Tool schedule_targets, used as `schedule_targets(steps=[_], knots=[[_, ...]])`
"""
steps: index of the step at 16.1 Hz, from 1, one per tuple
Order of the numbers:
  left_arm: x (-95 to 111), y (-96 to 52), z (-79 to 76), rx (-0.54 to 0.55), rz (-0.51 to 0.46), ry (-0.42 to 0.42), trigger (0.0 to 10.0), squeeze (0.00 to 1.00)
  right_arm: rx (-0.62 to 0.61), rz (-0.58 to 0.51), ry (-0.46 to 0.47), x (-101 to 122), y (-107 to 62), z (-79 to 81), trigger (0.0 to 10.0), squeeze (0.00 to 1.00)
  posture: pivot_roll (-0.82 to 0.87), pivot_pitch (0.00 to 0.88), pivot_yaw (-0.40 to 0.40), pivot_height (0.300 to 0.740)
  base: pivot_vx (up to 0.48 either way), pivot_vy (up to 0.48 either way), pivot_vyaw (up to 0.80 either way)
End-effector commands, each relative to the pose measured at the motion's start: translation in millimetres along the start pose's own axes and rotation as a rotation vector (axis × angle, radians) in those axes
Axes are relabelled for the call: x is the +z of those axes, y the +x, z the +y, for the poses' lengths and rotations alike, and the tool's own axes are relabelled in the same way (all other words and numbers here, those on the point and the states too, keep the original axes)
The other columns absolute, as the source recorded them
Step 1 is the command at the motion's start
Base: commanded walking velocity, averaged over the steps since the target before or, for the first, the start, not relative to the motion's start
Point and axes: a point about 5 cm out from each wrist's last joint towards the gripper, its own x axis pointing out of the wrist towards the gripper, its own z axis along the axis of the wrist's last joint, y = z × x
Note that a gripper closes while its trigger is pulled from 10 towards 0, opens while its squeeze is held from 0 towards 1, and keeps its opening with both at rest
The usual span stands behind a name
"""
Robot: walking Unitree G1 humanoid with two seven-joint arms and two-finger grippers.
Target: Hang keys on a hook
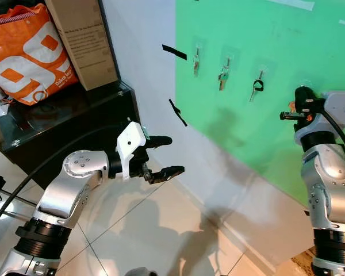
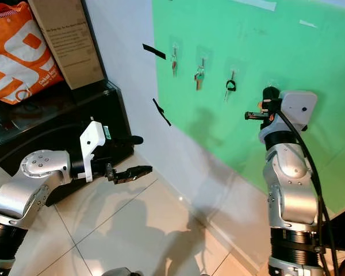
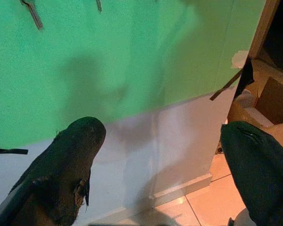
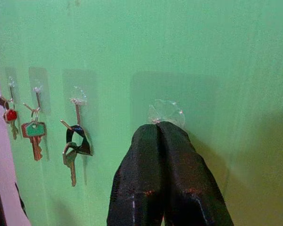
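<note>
Right gripper fingers pressed together at empty hook, three o'clock of hung keys; left gripper fingers apart.

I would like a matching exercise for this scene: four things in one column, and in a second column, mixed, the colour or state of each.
Column 1:
1. left gripper
2. right gripper
3. bag
4. middle key

Column 2:
A. orange with white print
B. fingers together, at the fourth hook
C. fingers apart, holding nothing
D. green head, hanging on a hook

Pairs: 1-C, 2-B, 3-A, 4-D
</note>
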Motion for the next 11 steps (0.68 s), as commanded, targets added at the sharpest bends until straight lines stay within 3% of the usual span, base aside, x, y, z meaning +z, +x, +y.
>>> schedule_targets(steps=[1,8,11], knots=[[3,1.5,2.7,0.0,0.016,0.021,10.0,0.0,-0.059,0.072,0.025,-13,-3.0,-10.5,10.0,1.0,-0.07,0.0,0.083,0.74,0.0,0.0,0.0],[4,1.5,2.4,-0.001,0.013,0.026,10.0,0.0,-0.067,0.059,0.029,-11,-0.8,-11.6,10.0,1.0,-0.07,0.0,0.08,0.74,0.0,0.0,0.0],[4,1.1,3.0,0.001,0.013,0.027,10.0,0.0,-0.058,-0.048,0.079,3,-0.9,-10.1,10.0,1.0,-0.06,0.0,0.08,0.74,0.0,0.0,0.0]])
